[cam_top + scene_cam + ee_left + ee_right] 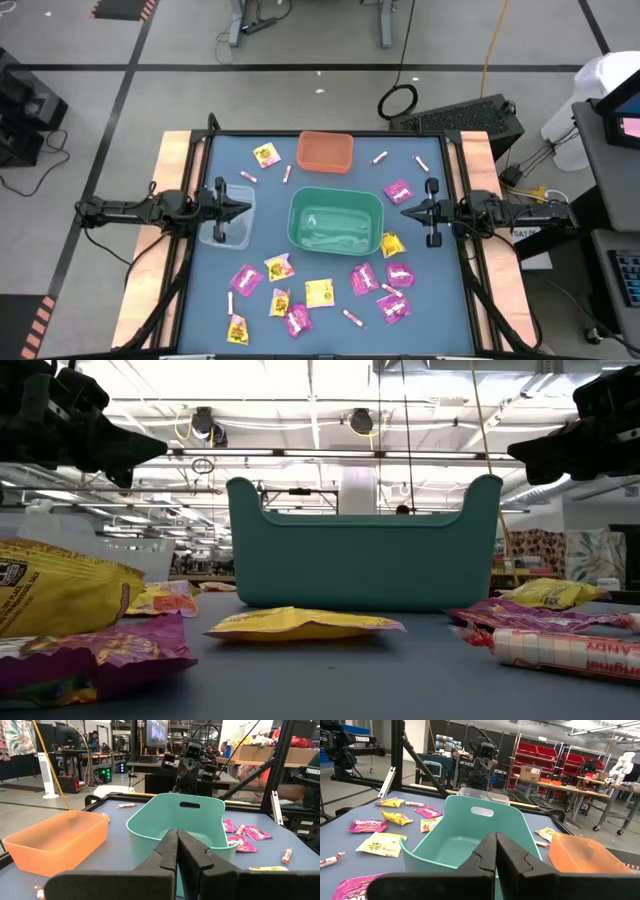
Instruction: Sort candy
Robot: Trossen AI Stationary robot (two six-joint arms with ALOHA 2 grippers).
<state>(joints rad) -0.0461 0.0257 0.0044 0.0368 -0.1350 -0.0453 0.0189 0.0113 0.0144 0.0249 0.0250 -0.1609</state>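
So far nothing is sorted: the candy lies scattered on the surface, mostly in a band in front of the green bin, with a few sticks and packets near the orange bin. As far as these views reach, green and orange bins hold nothing; the clear bin's inside is hard to judge. Both arms hover level at mid-surface. The left gripper sits over the clear bin, the right gripper beside the green bin's right end, each with its jaws together and holding nothing.

Your first step, I judge, is picking a piece. Part the jaws before you descend, choose a piece lying apart from its neighbours, such as the yellow packet near the right gripper, and come straight down so you don't scatter the rest. Flat packets may slide, so pinch across an edge.

Use the high view to plan: only it shows the whole spread. The low view shows how flat the packets lie, which the overhead hides. The wrist views let you look into the green bin.
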